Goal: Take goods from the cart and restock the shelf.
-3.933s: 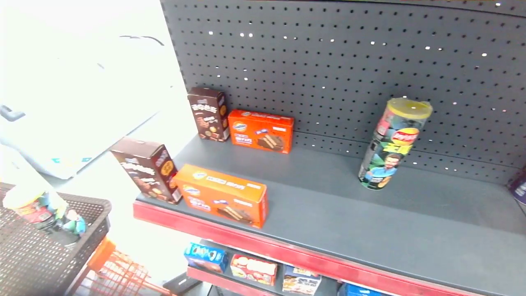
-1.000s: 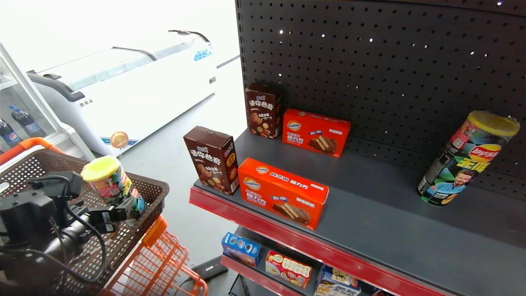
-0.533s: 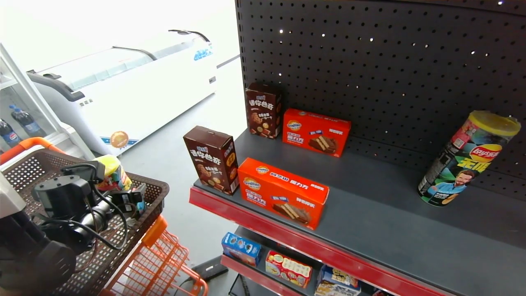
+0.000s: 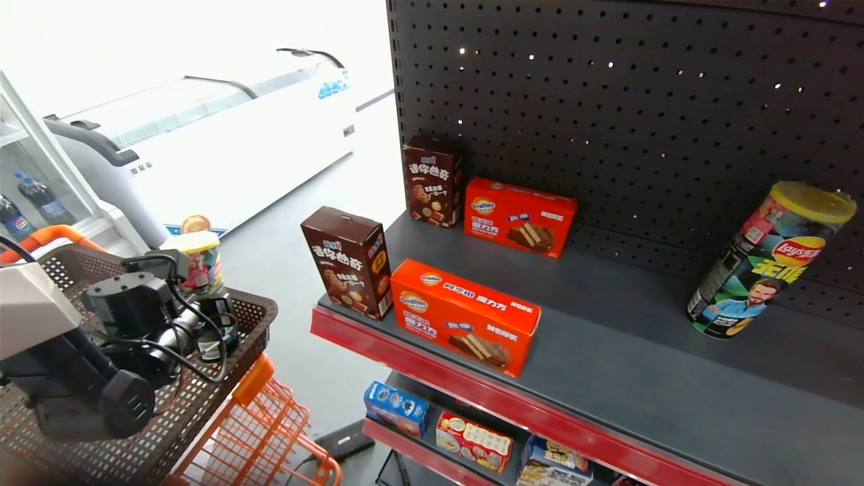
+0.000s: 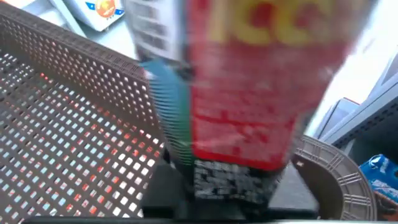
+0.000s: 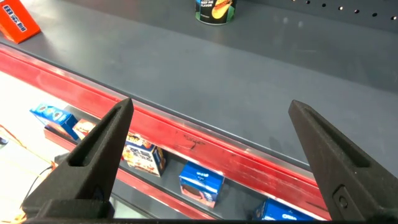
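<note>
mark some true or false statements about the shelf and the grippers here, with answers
1. The left gripper grips a can. True.
2. The shelf holds three orange boxes. False: two orange boxes.
3. The right gripper is open. True.
4. The other can lies flat on the shelf. False: it stands on its base.
5. Two brown boxes stand on the shelf. True.
</note>
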Motion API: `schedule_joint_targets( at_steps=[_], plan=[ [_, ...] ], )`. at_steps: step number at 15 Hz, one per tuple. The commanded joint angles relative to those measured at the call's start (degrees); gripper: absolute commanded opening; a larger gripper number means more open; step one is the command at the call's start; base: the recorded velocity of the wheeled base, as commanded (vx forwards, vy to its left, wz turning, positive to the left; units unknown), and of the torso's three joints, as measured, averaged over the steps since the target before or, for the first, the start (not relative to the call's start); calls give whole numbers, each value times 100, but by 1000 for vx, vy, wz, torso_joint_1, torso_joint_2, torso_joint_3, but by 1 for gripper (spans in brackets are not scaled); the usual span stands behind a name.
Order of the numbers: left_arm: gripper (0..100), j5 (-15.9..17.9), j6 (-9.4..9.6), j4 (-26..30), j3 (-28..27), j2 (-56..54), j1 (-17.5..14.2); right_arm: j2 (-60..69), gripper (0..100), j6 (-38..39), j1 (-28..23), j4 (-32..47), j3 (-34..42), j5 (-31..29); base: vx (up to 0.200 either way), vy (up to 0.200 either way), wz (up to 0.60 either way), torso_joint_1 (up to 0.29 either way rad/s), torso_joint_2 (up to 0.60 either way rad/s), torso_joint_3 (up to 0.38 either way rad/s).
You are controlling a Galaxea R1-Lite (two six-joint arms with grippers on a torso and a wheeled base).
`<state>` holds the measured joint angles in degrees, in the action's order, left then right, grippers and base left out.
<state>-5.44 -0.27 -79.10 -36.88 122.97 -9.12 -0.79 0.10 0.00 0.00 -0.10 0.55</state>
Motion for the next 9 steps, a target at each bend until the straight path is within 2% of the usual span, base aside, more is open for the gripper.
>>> schedule_joint_targets(
  at_steps=[1, 4, 6, 9],
  plan=[
    [0, -1, 0, -17, -48, -71, 42, 0, 100, -1, 0, 0, 1, 7, 0, 0, 0, 0, 0, 0],
    [0, 8, 18, 88, -39, -739, 226, 0, 100, -1, 0, 0, 1, -2, 0, 0, 0, 0, 0, 0],
    [0, 60, 27, 449, -39, -1275, 323, 0, 100, -1, 0, 0, 1, 7, 0, 0, 0, 0, 0, 0],
    [0, 465, 27, 1864, 5, -2637, 393, 0, 100, -1, 0, 0, 1, 7, 0, 0, 0, 0, 0, 0]
  ],
)
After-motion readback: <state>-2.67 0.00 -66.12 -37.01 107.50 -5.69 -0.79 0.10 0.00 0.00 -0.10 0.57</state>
